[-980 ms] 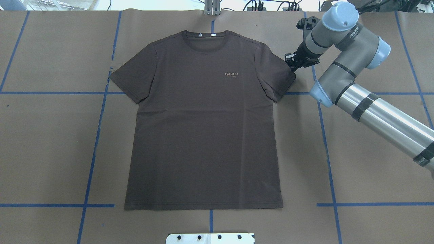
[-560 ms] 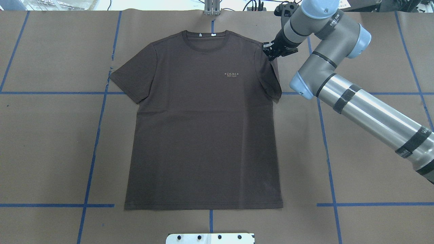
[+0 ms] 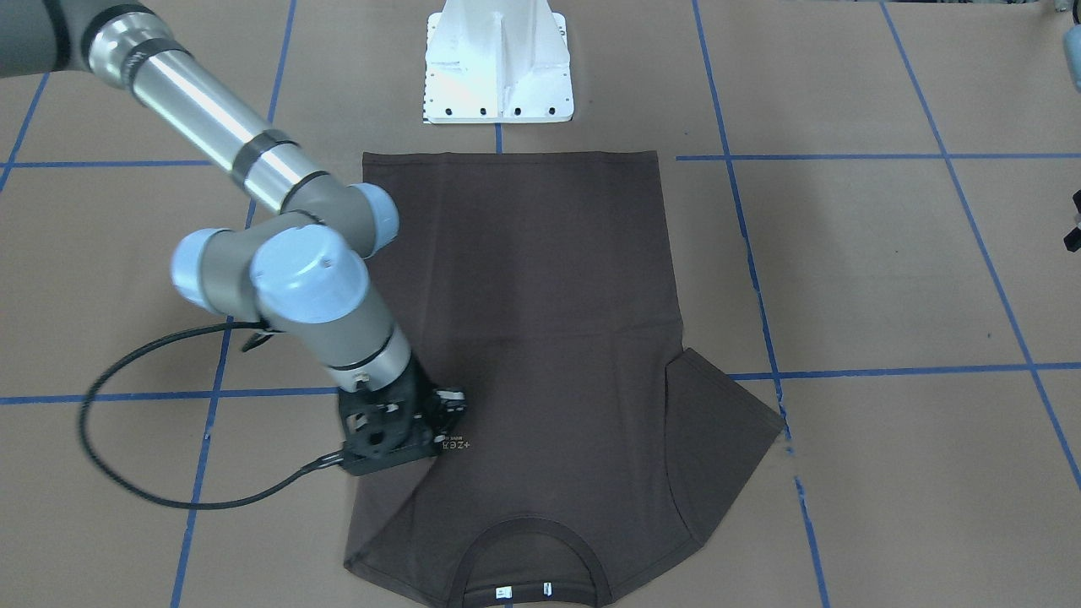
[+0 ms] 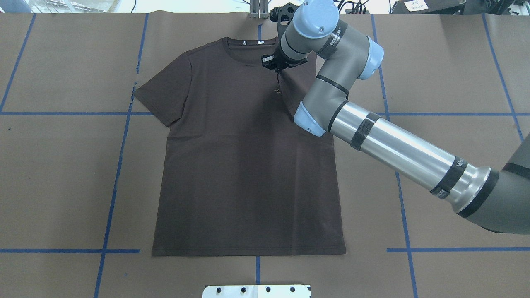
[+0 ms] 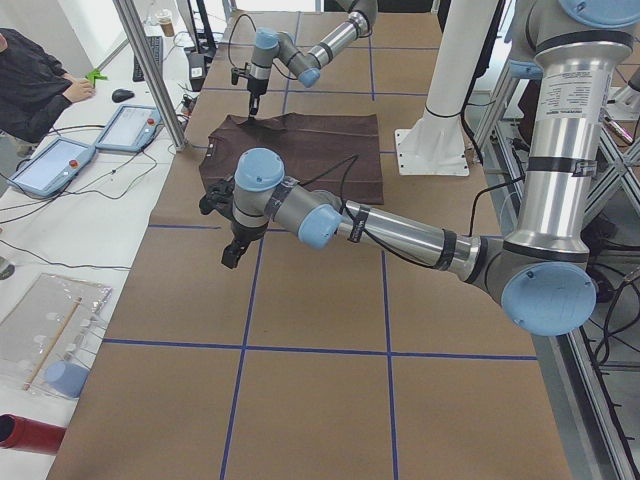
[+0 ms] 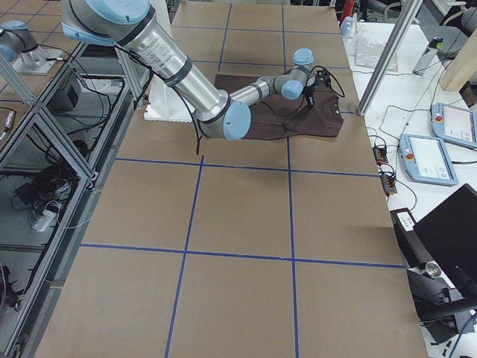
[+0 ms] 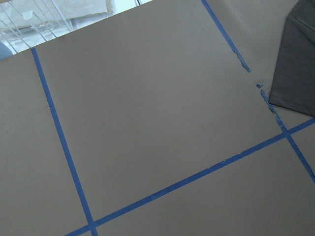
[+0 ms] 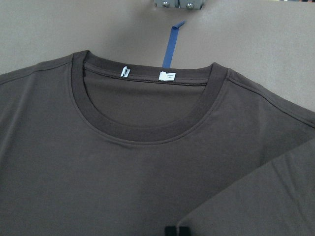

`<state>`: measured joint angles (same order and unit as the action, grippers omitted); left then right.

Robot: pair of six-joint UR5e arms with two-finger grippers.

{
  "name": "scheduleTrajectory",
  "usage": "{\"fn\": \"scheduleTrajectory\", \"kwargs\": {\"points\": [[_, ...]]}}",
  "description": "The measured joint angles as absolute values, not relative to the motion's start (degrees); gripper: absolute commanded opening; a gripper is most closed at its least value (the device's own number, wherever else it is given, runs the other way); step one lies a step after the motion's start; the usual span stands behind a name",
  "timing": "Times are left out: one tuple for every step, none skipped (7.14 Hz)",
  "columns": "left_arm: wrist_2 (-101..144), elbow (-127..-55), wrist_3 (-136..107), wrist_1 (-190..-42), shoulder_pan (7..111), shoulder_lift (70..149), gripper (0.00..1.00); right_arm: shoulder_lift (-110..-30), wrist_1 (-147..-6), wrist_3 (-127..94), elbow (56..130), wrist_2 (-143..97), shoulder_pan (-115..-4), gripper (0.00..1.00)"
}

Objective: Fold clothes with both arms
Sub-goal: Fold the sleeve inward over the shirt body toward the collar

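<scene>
The dark brown T-shirt (image 4: 244, 174) lies flat on the desk (image 4: 455, 62), front side up, with its collar (image 8: 147, 130) at the edge far from the robot and its bottom hem near the white base (image 3: 498, 63); two small white tags (image 8: 166, 75) show inside the collar. The right arm (image 4: 397, 149) reaches in over the chest of the shirt. Its tool (image 4: 276, 67) is pinched tight on the edge of the right sleeve (image 8: 266, 206), with the two black fingertips (image 8: 170, 231) almost touching each other and cloth between them; the sleeve is pulled over onto the front of the shirt, so it lies folded across the chest just below the collar, and part of the small pale logo (image 3: 457, 444) shows right beside the tool. The other sleeve (image 4: 163, 95) lies spread out flat on the desk, next to a blue tape line (image 4: 120, 157). The left arm (image 5: 400, 232) is well apart from the shirt, off to that side; its tool (image 5: 231, 256) hangs above the brown desk with its tip pointing down, and it is wide open. The left wrist view shows brown desk, blue tape, one corner of the flat sleeve, and a white wire rack and clear plastic past the desk edge. A person (image 5: 30, 85) is at a white side table past the collar end of the desk, near two flat screens (image 5: 130, 125).
</scene>
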<state>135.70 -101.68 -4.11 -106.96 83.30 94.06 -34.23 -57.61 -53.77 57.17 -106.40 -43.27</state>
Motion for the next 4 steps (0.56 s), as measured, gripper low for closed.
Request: {"fn": "scheduleTrajectory", "kwargs": {"points": [[136.63,-101.77,-5.29,-106.96,83.27,94.09,1.0,-33.87,-57.52,-53.73,56.19,-105.22,-43.0,1.0],[137.16,-101.78,-6.29,-106.96,83.24,94.3,1.0,-33.88,-57.42,-53.76,55.8,-104.76,-42.96,1.0],[137.28,-101.35,-7.68,-106.96,82.92,95.31,1.0,-33.88,-57.47,-54.45,55.76,-105.15,-43.14,1.0],[136.82,-100.49,-11.48,-106.96,81.43,97.7,1.0,-34.0,-58.11,-56.23,56.03,-108.11,-44.06,1.0]]}}
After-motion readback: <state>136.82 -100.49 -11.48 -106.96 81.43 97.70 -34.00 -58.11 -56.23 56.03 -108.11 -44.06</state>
